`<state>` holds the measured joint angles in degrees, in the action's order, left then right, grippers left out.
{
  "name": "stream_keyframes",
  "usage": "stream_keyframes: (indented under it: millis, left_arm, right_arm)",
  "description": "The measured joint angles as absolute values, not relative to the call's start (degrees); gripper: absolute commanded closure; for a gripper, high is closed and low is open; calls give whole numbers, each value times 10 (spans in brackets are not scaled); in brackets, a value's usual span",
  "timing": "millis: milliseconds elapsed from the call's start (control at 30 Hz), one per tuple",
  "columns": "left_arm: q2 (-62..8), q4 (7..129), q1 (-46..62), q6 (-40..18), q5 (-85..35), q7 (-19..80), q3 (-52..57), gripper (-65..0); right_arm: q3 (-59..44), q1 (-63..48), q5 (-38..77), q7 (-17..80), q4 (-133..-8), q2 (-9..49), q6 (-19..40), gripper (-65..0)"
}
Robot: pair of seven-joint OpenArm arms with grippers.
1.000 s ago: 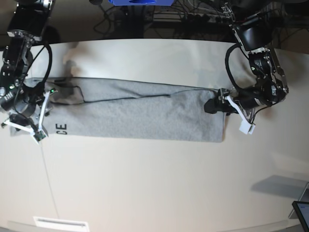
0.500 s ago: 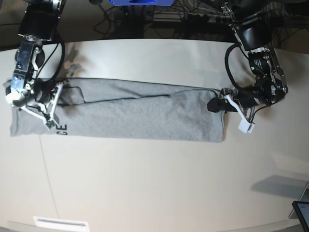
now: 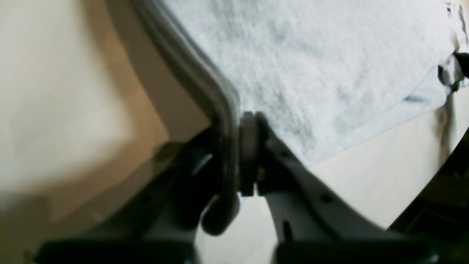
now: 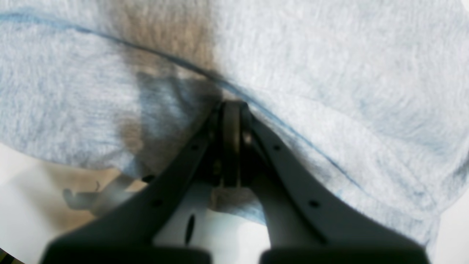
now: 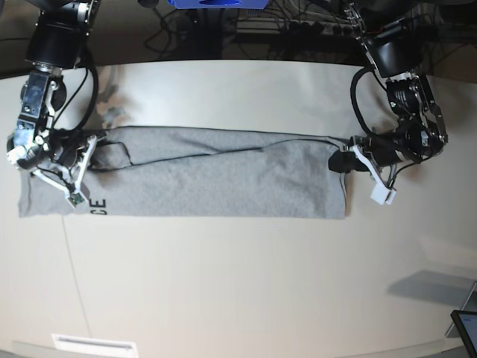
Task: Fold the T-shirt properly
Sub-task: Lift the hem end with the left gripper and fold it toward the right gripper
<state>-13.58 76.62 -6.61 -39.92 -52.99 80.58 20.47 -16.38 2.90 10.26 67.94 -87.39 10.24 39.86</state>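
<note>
The grey T-shirt (image 5: 223, 179) lies as a long folded band across the table, with black letters "CE" (image 5: 95, 203) near its left end. My left gripper (image 5: 341, 162) is shut on the shirt's right end, at mid-height. In the left wrist view the left gripper (image 3: 238, 146) pinches the shirt's thick edge, and the shirt (image 3: 311, 55) stretches away beyond it. My right gripper (image 5: 91, 146) is shut on the cloth near the upper left end. In the right wrist view the right gripper (image 4: 231, 121) clamps a fold of the shirt (image 4: 348, 73).
Cables and a blue object (image 5: 216, 4) lie behind the table's far edge. A white label (image 5: 93, 344) sits at the front left. A dark screen corner (image 5: 466, 328) shows at the front right. A thin seam (image 5: 74, 276) runs down the tabletop.
My right gripper has moved down and to the right onto the shirt's left end. My left gripper has pulled a little to the right. The shirt's top edge now lies straighter.
</note>
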Motion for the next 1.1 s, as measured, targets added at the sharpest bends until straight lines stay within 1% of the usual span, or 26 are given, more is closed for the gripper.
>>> stream_keyframes:
  millis: [200,433,733,867,1033,1100]
  left_arm:
    - [-141,774,-65,-399,-529,806,205,0]
    - [-140,872,-59,-397,-538,806,201,0]
    - [-138,878,-55,-397,-534,810,89,0]
    - [-138,879,-56,-397,-534,810,60,0]
    - [-132,938,-56,-397,-530,811,17,0]
    - [-119,955,-59,-397,-538,808,-3,0]
  right_arm:
    - [-164,29,103,680,-873,102,398,0]
    - [-164,30,103,680,-872,102,398,0]
    - [-164,30,103,680,-872,102,398,0]
    - [-164,30,103,678,-872,102,398,0]
    - [-164,30,103,678,-872,102,398,0]
    - [-164,30,103,678,-872,102,398,0]
